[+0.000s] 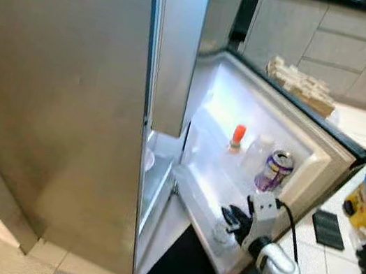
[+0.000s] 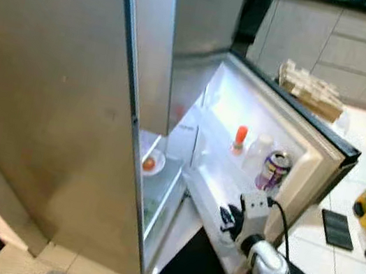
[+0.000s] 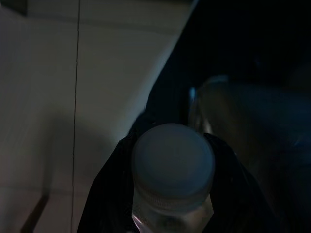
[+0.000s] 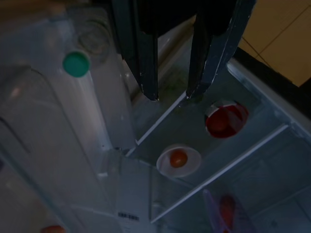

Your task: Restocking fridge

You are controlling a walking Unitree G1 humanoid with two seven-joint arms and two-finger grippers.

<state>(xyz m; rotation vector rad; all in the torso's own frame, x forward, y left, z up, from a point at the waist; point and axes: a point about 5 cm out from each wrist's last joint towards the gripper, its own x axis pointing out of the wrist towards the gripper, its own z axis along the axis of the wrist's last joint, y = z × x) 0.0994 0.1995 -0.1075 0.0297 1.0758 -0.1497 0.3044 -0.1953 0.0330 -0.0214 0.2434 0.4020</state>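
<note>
Low in the frame's right half, the right gripper, fingers apart and empty, hangs over the door shelf. The left gripper clamps an upright bottle.

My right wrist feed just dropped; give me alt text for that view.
The right end effector, fingers open, looks into the open fridge at a glass shelf holding a small white dish with an orange-red fruit and a red-filled bowl. A green-capped bottle stands in the door bin beside it.
</note>
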